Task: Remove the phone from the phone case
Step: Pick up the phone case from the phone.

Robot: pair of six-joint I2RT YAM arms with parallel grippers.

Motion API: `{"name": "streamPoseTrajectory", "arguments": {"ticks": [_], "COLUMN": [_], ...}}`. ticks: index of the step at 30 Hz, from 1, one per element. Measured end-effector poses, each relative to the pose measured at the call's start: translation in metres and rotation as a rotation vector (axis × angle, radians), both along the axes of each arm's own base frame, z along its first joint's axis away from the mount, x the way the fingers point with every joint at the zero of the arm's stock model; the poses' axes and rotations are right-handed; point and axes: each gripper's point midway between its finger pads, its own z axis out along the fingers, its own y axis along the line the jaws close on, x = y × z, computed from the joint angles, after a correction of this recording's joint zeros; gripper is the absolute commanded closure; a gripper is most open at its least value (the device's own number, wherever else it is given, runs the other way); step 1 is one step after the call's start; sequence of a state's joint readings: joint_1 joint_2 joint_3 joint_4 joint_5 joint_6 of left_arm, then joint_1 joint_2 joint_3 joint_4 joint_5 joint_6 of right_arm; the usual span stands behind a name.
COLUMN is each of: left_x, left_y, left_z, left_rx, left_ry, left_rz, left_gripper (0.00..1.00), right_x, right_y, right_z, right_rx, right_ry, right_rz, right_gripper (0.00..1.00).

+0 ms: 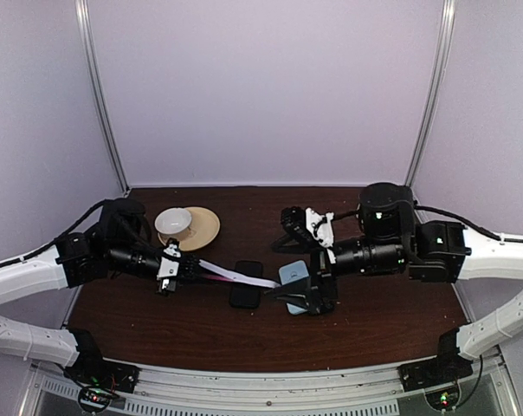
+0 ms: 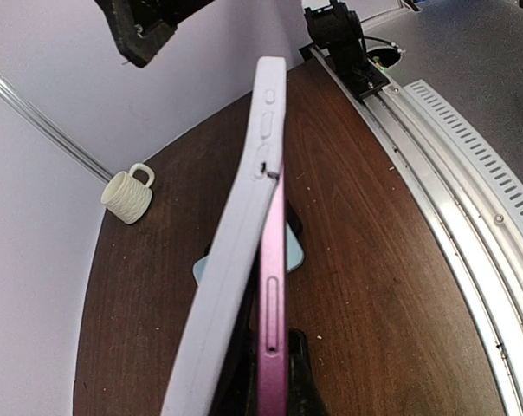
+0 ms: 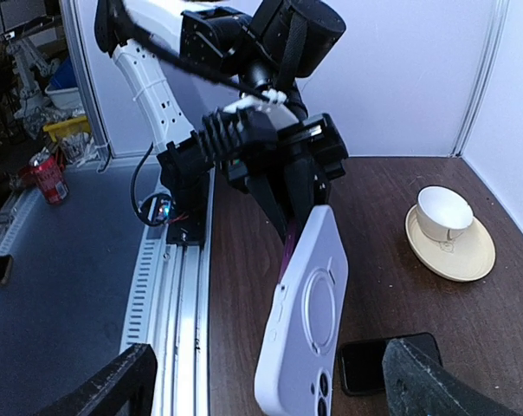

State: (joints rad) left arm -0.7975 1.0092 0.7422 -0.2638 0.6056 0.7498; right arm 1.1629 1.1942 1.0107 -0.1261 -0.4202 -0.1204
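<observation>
- The left gripper [image 3: 289, 212] is clenching one end of the pink phone [image 2: 273, 303] and is holding it in the air above the table [image 1: 201, 334], between the two arms.
- The pale phone case [image 3: 309, 321] is hanging on the phone. At the gripped end it is standing away from the pink edge, and at the far end it is wrapping the phone.
- The left wrist view is cutting off the left fingers, so I cannot tell whether the case is also lying under them.
- The right gripper [image 1: 306, 300] is standing released, with its fingers [image 3: 435, 381] spread wide on both sides of the case and not touching it.
- The case is hiding part of a dark flat slab [image 3: 370, 364] and of a light-blue object [image 1: 292, 271] on the table. What they are is hard to make out.
- A cup [image 3: 443, 212] is sitting on a saucer [image 3: 465, 256] at the back left.
</observation>
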Motion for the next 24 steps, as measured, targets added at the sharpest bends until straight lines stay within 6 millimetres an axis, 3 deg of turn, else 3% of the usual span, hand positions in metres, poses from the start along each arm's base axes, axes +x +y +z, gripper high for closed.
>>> {"name": "streamPoseTrajectory", "arguments": {"ticks": [6,9,15,21,24], "left_x": [-0.001,0.0,0.003,0.003,0.002], "left_y": [-0.003,-0.002,0.0,-0.001,-0.001], "left_z": [-0.008,-0.013,-0.016,-0.015,-0.016], "left_rx": [0.022,0.04,0.06,0.06,0.062], "left_ry": [0.012,0.02,0.024,0.024,0.025], "left_rz": [-0.006,0.005,0.026,0.028,0.025], "left_gripper": [1.0,1.0,1.0,1.0,1.0], "right_x": [0.011,0.016,0.023,0.031,0.034], "right_y": [0.036,0.056,0.085,0.098,0.1], "right_z": [0.026,0.017,-0.013,-0.026,-0.028], "right_rx": [0.015,-0.018,-0.137,-0.204,-0.217], "right_ry": [0.085,0.105,0.09,0.057,0.044], "right_rz": [-0.035,-0.075,-0.141,-0.175,-0.188], "right_gripper": [0.15,0.22,0.46,0.59,0.61]}}
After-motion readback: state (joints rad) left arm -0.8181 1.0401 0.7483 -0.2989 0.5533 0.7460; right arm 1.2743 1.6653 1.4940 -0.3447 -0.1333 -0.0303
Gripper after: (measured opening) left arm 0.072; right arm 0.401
